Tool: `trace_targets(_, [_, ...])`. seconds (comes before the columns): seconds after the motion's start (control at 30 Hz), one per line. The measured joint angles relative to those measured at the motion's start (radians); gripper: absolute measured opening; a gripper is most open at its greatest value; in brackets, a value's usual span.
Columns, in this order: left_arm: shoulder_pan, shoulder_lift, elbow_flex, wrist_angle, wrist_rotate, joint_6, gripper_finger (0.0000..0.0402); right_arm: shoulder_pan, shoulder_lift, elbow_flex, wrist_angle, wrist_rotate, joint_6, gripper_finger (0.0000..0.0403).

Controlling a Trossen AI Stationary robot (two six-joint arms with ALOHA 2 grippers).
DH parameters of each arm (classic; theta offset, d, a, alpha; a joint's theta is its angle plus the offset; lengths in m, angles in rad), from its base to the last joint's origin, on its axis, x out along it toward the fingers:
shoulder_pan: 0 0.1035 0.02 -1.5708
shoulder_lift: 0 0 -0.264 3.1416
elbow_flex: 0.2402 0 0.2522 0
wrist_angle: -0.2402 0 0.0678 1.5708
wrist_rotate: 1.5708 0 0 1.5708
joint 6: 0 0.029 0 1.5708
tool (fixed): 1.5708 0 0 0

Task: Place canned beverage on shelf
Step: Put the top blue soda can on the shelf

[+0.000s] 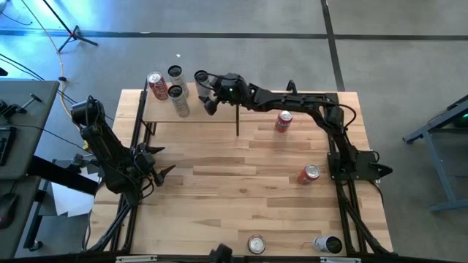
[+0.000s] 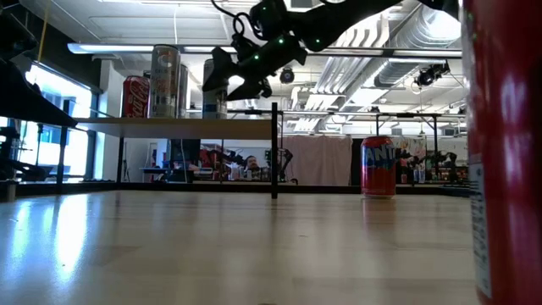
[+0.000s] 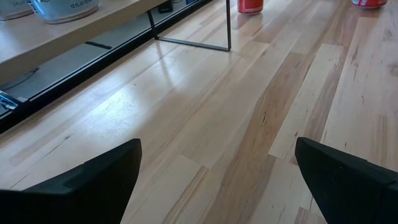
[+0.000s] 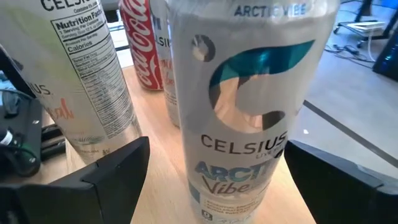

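Your Celsius Arctic Vibe can [image 4: 249,106] stands upright on the shelf [image 1: 219,109], on the pale board's far edge, right between the fingers of your right gripper [image 1: 202,89]. The dark fingers [image 4: 106,180] flank the can on either side, spread about a can's width, but you cannot tell from these views whether they press on it or stand just clear of it. In the high view its round top [image 1: 201,76] shows just beyond the gripper.

Past that can, away from your right arm, three more cans stand on the same board: a second Celsius can [image 4: 74,74] nearest, another silver can [image 1: 175,72] behind it, and a red Coca-Cola can [image 4: 140,43] at the shelf's far corner.

Back along your right arm, off the shelf on the plank tabletop [image 1: 241,190], a red can [image 1: 284,121] stands near the shelf's black post [image 2: 274,152]. A second red can [image 1: 309,174] stands further down, near the arm's base. One silver-topped can [image 1: 256,243] and one black-topped can sit at the near edge of the table.

Your left gripper [image 1: 162,162] hovers low over the planks on the opposite side, well apart from the shelf, its fingers [image 3: 93,180] spread wide and empty.
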Motion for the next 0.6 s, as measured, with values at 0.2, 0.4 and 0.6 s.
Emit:
trace_targets(0.2, [0.000,0.000,0.000,0.000,0.000,0.000,0.0400,-0.023,0.000,0.000,0.000,-0.018,-0.003,0.0359])
trace_targets(0.4, [0.000,0.000,0.000,0.000,0.000,0.000,0.0400,-0.033,0.000,0.000,0.003,-0.026,-0.034,0.0359])
trace_targets(0.6, [0.000,0.000,0.000,0.000,0.000,0.000,0.0400,-0.048,0.000,0.000,0.019,-0.079,-0.048,0.0359])
